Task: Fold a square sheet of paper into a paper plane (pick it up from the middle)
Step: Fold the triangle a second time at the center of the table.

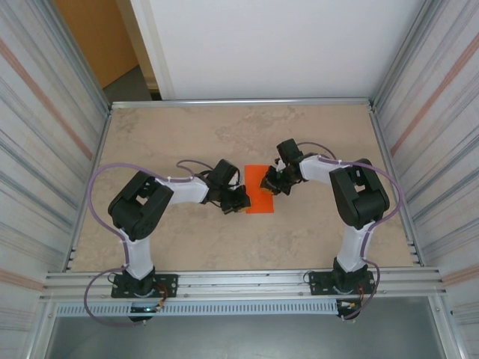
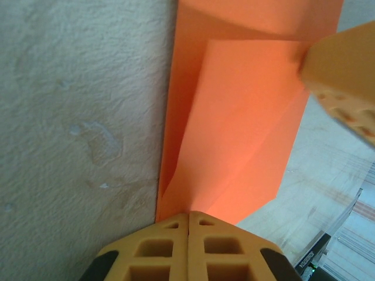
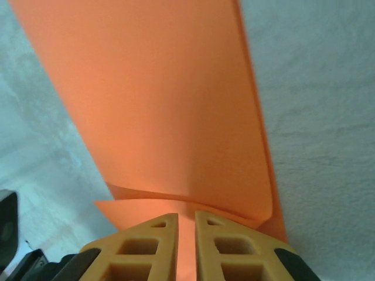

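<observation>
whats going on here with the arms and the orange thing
A thin bright orange sheet of paper is being folded in the middle of the beige table. It is partly folded, with creased flaps layered on it, and is not yet a plane. The left gripper, shut, sits at one edge of the sheet. The right gripper is at the opposite side, its fingers a sliver apart.

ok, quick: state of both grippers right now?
Left gripper: shut, fingertips at the edge of the orange paper; a pinch cannot be told.
Right gripper: slightly open, fingers a narrow gap apart over the orange paper.
</observation>
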